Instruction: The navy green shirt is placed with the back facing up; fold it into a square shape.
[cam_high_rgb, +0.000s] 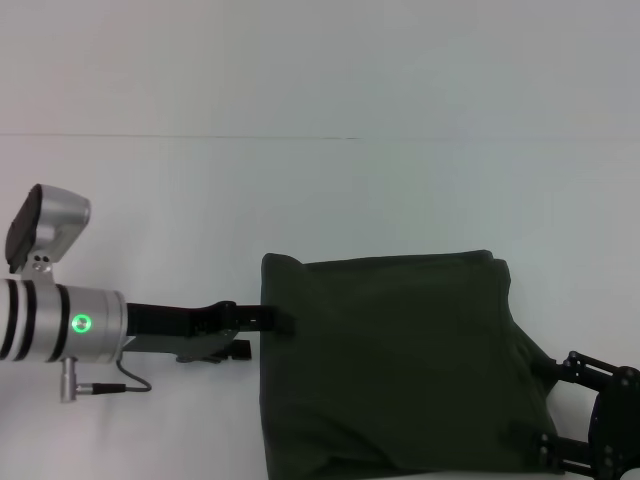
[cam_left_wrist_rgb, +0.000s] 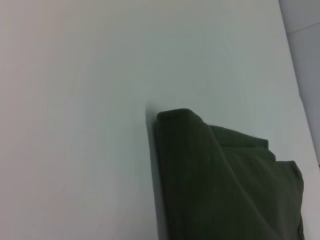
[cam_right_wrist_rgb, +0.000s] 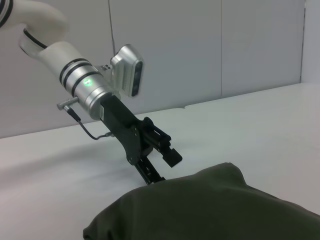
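Nearest you, the right gripper sits low at the lower right corner of the navy green shirt; you cannot tell whether it grips the cloth. The shirt lies folded into a rough square on the white table, plain side up. At its left edge, the left gripper reaches in, one finger above the fabric and one beneath, open at that edge

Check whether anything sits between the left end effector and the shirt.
Nothing visible does. The left end effector already reaches the left edge of the folded dark olive-green cotton shirt, with only bare white table around it.
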